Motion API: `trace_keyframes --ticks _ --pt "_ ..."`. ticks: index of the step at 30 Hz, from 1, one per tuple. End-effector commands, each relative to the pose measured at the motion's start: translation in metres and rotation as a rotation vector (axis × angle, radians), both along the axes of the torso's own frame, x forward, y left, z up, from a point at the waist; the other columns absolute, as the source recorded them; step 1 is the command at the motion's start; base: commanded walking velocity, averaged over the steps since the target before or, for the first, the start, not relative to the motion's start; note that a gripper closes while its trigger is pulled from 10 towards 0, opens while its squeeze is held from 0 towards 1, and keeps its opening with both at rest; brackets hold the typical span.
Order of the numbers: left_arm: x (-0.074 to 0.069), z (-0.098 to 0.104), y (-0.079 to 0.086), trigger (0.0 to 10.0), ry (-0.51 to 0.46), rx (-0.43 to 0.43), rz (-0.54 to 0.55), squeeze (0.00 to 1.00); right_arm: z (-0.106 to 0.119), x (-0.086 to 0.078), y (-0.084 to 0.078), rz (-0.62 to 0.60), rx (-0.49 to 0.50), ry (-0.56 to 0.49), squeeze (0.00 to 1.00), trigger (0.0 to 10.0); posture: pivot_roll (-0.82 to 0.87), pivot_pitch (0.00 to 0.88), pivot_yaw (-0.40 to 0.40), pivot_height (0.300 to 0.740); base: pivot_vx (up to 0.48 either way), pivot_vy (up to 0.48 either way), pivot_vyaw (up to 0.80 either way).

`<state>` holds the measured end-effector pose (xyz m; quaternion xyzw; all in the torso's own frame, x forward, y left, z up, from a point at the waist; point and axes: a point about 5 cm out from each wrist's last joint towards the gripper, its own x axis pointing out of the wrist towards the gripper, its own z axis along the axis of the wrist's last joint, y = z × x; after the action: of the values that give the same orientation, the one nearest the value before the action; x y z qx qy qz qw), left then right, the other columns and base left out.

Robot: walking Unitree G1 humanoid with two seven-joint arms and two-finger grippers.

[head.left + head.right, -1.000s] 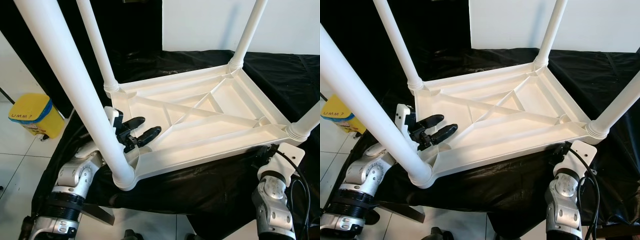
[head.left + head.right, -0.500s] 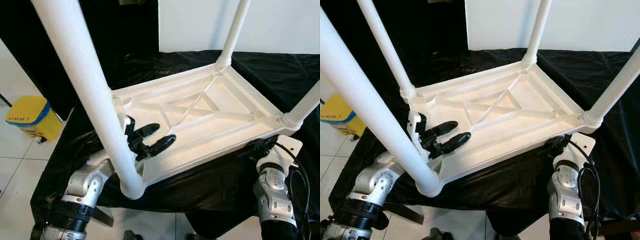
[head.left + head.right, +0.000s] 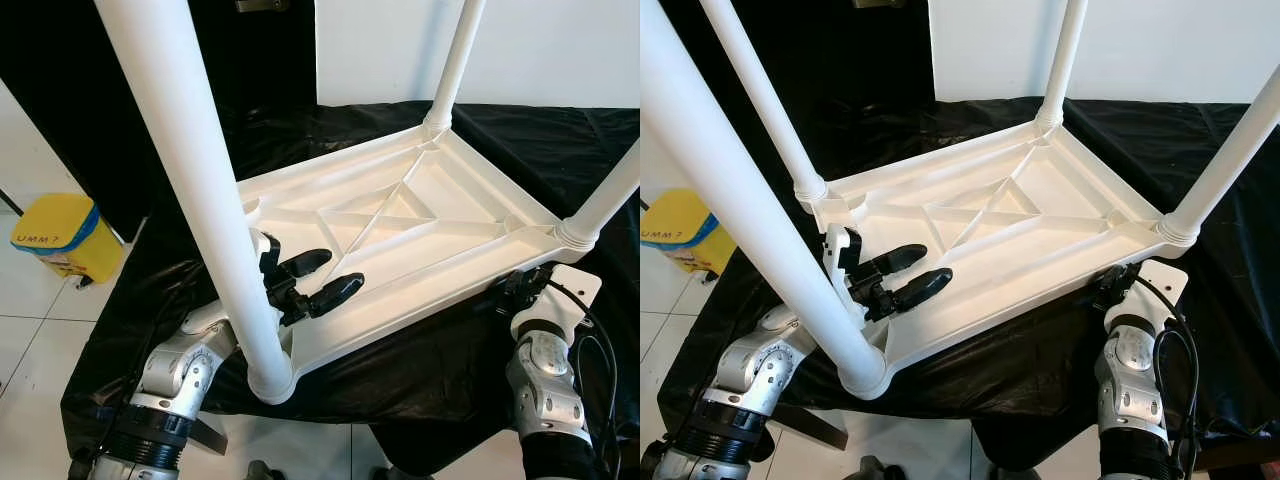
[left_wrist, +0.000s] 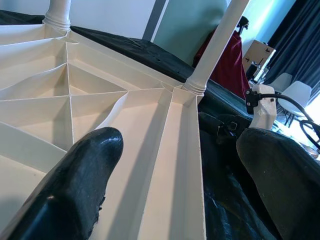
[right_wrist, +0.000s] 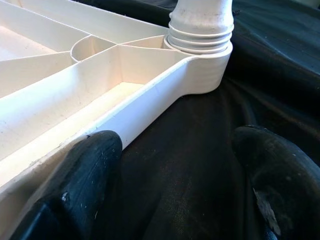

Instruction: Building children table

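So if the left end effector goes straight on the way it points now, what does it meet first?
Probably the table's underside. The left end effector is open and points across the upturned table frame, one finger over the ribbed inside, the other past the near rim. Depth is unclear, so it may skim above the ribs.

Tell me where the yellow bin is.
The yellow bin stands on the tiled floor at the robot's far left, beyond the black cloth under the upturned white table.
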<state>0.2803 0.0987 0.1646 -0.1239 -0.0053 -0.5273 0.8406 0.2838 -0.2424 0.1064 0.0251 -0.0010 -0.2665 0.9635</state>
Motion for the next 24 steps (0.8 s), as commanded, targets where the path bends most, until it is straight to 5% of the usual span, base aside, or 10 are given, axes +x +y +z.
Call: trace_keyframes --ticks 1,24 --pt "-0.0047 -0.0015 -0.0054 10.0 0.005 0.004 -0.064 0.00 0.0008 0.0036 0.0047 0.040 0.013 -0.018 0.00 10.0 -0.12 0.120 0.015 0.740 0.000 0.000 0.00" --pt "0.0041 0.0021 0.0001 10.0 -0.013 0.021 -0.016 0.00 0.0010 0.0020 0.0053 0.040 0.000 -0.034 0.00 10.0 -0.11 0.144 0.024 0.740 0.000 0.000 0.00"
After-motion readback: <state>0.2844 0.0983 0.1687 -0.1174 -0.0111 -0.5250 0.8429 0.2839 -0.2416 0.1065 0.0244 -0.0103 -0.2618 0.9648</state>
